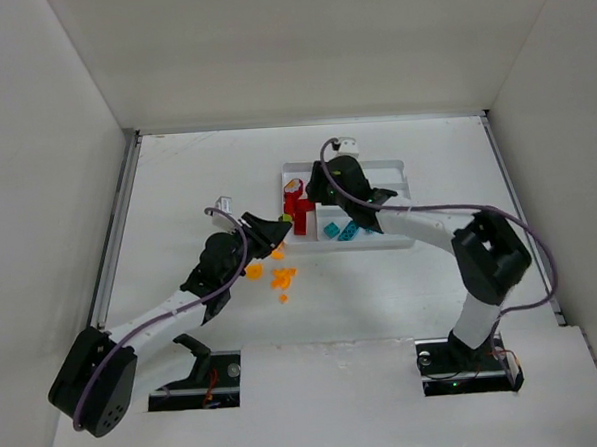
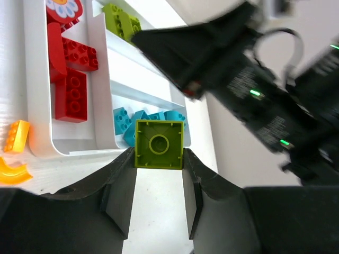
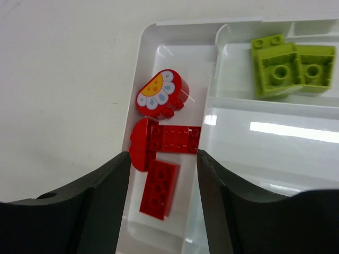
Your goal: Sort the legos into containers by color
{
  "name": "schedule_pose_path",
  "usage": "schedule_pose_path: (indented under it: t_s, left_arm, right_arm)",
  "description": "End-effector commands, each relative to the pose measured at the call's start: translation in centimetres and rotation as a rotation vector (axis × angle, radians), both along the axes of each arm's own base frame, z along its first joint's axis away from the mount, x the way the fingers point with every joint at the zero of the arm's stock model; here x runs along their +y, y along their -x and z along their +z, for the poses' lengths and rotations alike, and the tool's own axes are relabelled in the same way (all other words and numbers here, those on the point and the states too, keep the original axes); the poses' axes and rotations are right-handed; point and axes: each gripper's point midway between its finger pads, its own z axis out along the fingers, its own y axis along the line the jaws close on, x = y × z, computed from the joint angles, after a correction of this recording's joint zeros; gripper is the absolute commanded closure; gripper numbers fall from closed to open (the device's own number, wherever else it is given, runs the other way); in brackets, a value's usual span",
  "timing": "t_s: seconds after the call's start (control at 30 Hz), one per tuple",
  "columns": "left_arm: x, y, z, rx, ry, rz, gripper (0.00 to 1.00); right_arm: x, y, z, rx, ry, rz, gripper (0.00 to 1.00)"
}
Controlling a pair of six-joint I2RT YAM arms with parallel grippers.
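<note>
My left gripper point(image 1: 282, 225) point(image 2: 159, 154) is shut on a lime green lego point(image 2: 159, 144), held above the white tray's point(image 2: 100, 79) left edge. My right gripper point(image 1: 313, 189) point(image 3: 161, 159) is open and empty above the tall narrow section, where red legos point(image 3: 159, 189) point(image 1: 299, 213) point(image 2: 69, 90) lie. Two lime green legos point(image 3: 280, 69) point(image 2: 119, 18) lie in the top long section. Teal legos point(image 1: 341, 230) point(image 2: 124, 120) lie in the lowest long section. Several orange legos point(image 1: 279, 277) point(image 2: 16, 136) lie on the table in front of the tray's left corner.
The tray point(image 1: 396, 166) sits at the table's middle back. White walls enclose the table on the left, right and far sides. The right arm point(image 2: 254, 79) reaches over the tray, close to the right of my left gripper.
</note>
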Motion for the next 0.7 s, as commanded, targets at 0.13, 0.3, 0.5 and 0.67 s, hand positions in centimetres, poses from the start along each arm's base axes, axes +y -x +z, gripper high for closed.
schedule_pose_path:
  t_s: [0.13, 0.3, 0.5, 0.67]
  left_arm:
    - [-3.6, -2.2, 3.4, -0.079, -0.084, -0.031, 0.86]
    - [-7.2, -4.6, 3.4, -0.077, -0.215, -0.063, 0.85]
    - [-11.7, -9.6, 3.0, -0.069, -0.364, -0.091, 0.84]
    - [-16.0, -13.5, 0.6, -0.034, -0.528, -0.157, 0.84]
  right_arm:
    - [-8.6, 2.9, 7.4, -0.178, -0.113, -0.142, 0.57]
    - [-15.1, 6.3, 4.5, -0.154, -0.148, -0.279, 0.77]
    - [-20.0, 9.0, 3.1, -0.166, -0.234, -0.440, 0.57]
    - [-22.4, 9.5, 2.7, -0.174, -0.315, -0.514, 0.41]
